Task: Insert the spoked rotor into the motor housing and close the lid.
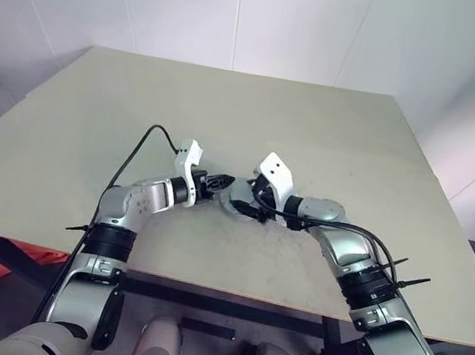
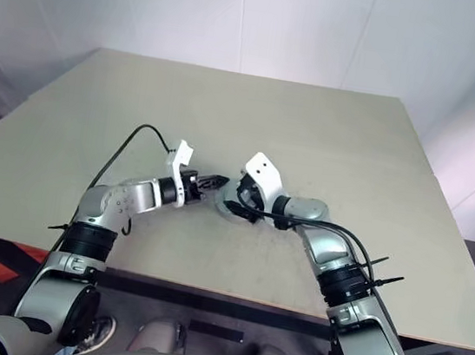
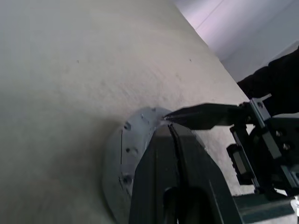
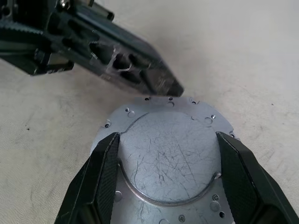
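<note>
Two grippers meet near the front middle of the pale worktop (image 1: 330, 137) in the left eye view. The left gripper (image 1: 226, 181) points across toward the right one, its black fingers pressed together to a tip that carries nothing. The right gripper (image 1: 252, 199) reaches in from the other side, and a grey round metal part, the closed motor housing, stands on the worktop between and under the two tips. The motor housing's copper windings cannot be made out here.

The right eye view gives the same meeting: the left gripper's tip sits just beside the right gripper's fingers, over the grey housing.

In the left wrist view, the left gripper's own jaws are clenched, the two fingers (image 3: 161, 158) meeting along a thin seam. Their tip hangs over the lid, a flat grey disc with small holes near its rim, closing the housing on the worktop. A black finger of the right gripper comes in from the side, its point near the left tip.

In the right wrist view, the right gripper's two fingers (image 4: 100, 179) stand wide apart, one against each side of the lid's raised, scratched round centre, grasping it. The left gripper's closed tip rests just beyond the lid's far edge.
</note>
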### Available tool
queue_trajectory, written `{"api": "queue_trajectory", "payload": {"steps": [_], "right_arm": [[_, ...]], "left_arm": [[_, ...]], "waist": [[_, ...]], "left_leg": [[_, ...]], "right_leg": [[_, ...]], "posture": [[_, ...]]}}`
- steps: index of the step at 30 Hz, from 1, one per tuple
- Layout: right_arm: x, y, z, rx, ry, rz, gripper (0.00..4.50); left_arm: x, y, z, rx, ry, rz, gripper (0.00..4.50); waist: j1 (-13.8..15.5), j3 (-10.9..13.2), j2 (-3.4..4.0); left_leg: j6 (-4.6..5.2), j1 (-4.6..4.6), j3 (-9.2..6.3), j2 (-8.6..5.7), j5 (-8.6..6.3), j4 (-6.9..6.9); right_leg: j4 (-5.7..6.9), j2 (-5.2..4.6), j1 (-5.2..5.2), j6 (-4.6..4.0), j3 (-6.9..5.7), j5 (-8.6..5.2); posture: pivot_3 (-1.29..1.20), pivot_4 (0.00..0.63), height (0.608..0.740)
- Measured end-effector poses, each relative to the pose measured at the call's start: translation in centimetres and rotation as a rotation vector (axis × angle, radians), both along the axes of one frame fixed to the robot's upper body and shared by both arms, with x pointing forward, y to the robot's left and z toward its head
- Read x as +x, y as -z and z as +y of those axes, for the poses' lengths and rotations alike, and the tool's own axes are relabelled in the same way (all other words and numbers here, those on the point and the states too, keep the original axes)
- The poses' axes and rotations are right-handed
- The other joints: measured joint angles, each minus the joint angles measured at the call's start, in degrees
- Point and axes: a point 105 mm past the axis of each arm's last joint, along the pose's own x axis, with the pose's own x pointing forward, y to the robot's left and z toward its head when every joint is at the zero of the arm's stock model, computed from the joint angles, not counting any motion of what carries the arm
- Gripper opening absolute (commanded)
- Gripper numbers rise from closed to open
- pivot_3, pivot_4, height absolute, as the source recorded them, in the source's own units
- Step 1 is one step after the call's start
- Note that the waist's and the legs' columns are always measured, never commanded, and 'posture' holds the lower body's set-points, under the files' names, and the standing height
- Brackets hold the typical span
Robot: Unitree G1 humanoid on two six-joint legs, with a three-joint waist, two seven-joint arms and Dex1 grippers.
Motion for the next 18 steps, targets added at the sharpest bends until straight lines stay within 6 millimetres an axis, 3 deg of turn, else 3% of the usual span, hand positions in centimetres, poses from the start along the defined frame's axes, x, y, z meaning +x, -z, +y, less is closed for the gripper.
{"api": "queue_trajectory", "payload": {"steps": [3,9,13,18], "right_arm": [[0.1,-0.1,0.0,-0.001,0.004,-0.002,3.12],[0.2,0.1,-0.2,-0.007,0.016,0.009,3.12],[0.4,0.0,-0.5,-0.009,0.031,0.010,4.46],[0.2,-0.6,-0.5,0.014,0.032,0.017,4.49]], "left_arm": [[0.1,1.2,0.4,0.081,-0.018,0.033,0.03],[0.5,1.7,0.8,0.143,-0.043,0.042,0.03],[0.6,2.0,1.1,0.158,-0.060,0.049,0.00],[-0.2,3.0,1.5,0.132,-0.054,0.115,0.00]], "waist": [[-0.05,-0.16,0.15],[-0.20,-0.45,0.42],[-0.25,-0.46,0.43],[-0.25,-0.40,0.38]], "left_leg": [[0.00,0.05,0.00,0.00,0.00,-0.23],[0.00,0.57,0.02,-0.13,0.00,-0.58],[0.00,0.53,0.03,-0.15,0.00,-0.66],[0.00,0.05,0.01,-0.12,0.00,-0.72]], "right_leg": [[-0.45,0.03,0.17,0.03,-0.01,0.00],[-0.98,-0.01,0.76,0.21,0.01,-0.10],[-1.07,0.00,0.74,0.21,0.01,-0.11],[-1.14,0.02,0.38,0.21,-0.01,-0.10]], "posture": [[0.00,0.000,0.740],[0.00,0.000,0.740],[0.00,0.000,0.740],[0.00,0.000,0.740]]}}
